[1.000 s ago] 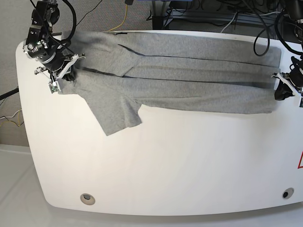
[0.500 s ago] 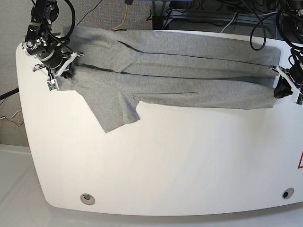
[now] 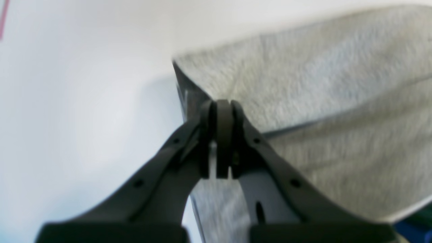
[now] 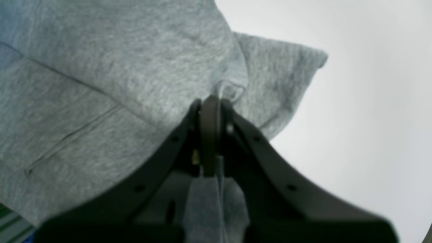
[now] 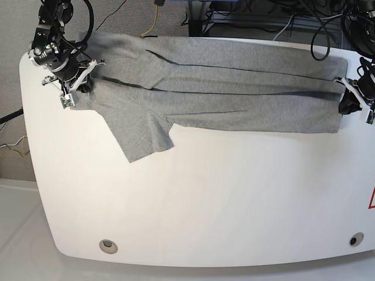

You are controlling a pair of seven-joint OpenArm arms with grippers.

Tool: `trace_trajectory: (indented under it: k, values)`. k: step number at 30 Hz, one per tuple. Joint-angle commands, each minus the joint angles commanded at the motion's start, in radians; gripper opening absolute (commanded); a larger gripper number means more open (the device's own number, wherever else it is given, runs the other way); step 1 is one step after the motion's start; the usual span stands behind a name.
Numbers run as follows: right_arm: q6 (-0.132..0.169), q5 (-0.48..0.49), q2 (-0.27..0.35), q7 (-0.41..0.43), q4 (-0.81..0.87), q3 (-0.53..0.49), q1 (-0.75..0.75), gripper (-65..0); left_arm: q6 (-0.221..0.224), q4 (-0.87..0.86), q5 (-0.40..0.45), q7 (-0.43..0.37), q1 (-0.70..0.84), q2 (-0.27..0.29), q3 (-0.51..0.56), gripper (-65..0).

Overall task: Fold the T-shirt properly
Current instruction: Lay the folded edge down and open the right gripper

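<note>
The large heather-grey cotton T-shirt (image 5: 217, 93) lies stretched across the upper part of the white tabletop (image 5: 205, 199), one sleeve (lower left of the cloth) splayed out. The right gripper (image 5: 79, 89) and left gripper (image 5: 347, 106) each have their fingers clamped on a fabric end. The likely risk is cloth slipping from either pinch if the arms pull unevenly, skewing the fold.

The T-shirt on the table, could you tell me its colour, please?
Plain heather grey T-shirt; clearest in the base view.

Each arm ends in a matte black gripper with two curved fingers bearing small round screw holes. Beside the white table (image 5: 187, 205), the right gripper (image 5: 75, 88) and left gripper (image 5: 350, 100) carry white bracket parts. Black cables loop above both wrists.
</note>
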Motion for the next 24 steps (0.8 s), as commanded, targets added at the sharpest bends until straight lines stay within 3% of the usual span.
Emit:
trace_trajectory:
  k: [6, 10, 12, 14, 17, 24]
  values:
    - [-0.006, -0.002, -0.004, -0.002, -0.012, 0.004, 0.0, -65.0, -0.006, -0.005, -0.002, -0.014, -0.002, -0.006, -0.014, -64.7]
    - [-0.007, -0.005, -0.007, -0.002, -0.011, 0.007, -0.001, -65.0, -0.008, 0.001, -0.001, -0.014, 0.003, -0.006, -0.016, -54.5]
    - [-0.008, -0.005, -0.006, -0.001, -0.013, 0.008, 0.001, -65.0, -0.01, 0.002, -0.002, -0.013, 0.006, -0.006, -0.015, -53.5]
    - [-0.003, 0.0, -0.002, -0.003, -0.012, 0.009, -0.003, -65.0, -0.009, 0.013, -0.001, -0.007, 0.023, -0.004, -0.011, -54.5]
    - [-0.001, 0.006, 0.0, -0.002, -0.014, 0.008, -0.001, -65.0, -0.008, 0.014, -0.002, -0.014, 0.031, -0.004, -0.008, -64.8]
    - [-0.003, 0.005, -0.001, -0.008, -0.013, 0.005, -0.001, -65.0, -0.003, 0.038, -0.003, -0.015, 0.056, -0.005, -0.023, -65.0]
